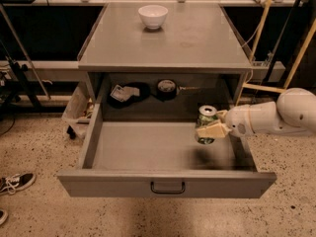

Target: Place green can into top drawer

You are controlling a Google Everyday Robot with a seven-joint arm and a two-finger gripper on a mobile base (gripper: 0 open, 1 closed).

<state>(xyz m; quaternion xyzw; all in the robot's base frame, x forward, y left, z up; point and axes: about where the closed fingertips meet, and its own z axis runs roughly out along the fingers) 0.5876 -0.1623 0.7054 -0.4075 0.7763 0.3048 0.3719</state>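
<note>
The claw (213, 130) reaches in from the right, clamped around the green can (205, 118) — upright, over the right part of the open top drawer (143, 148). A white bowl (153, 16) sits far back on the surface (197, 43).

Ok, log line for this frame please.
gripper: shut on green can | can: upright, held over right side of open top drawer | release: not yet

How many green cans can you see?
1. The green can is held upright by the gripper, at the right side of the open top drawer. More could be hidden in the dark shelf behind.
</note>
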